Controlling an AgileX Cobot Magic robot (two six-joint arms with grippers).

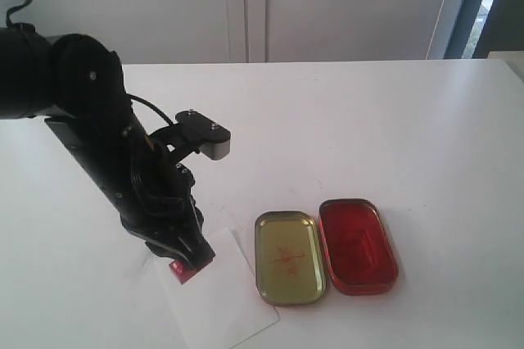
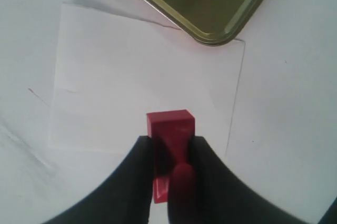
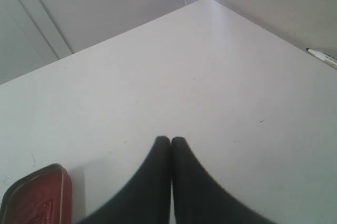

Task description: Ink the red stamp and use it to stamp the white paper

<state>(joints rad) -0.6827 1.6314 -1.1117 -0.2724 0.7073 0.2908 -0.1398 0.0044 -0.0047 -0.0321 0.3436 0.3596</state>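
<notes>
We are grasping the stamp (image 2: 170,124) in our left gripper (image 2: 171,144), holding its base over the paper (image 2: 121,77) beside the gold lid (image 1: 289,256), while our right gripper (image 3: 170,141) is hanging clenched, empty, above the desk (image 1: 368,120).

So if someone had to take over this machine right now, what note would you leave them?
Left gripper: shut on the red stamp, holding its handle, block end down over the white paper.
Right gripper: shut, empty, near the open ink pad tin.
Gold lid lies beside the tin, at the paper's edge.
Done: stamp in hand, at the paper; whether it is inked cannot be told.
Left: no print shows on the paper yet; press down, lift, check.
</notes>
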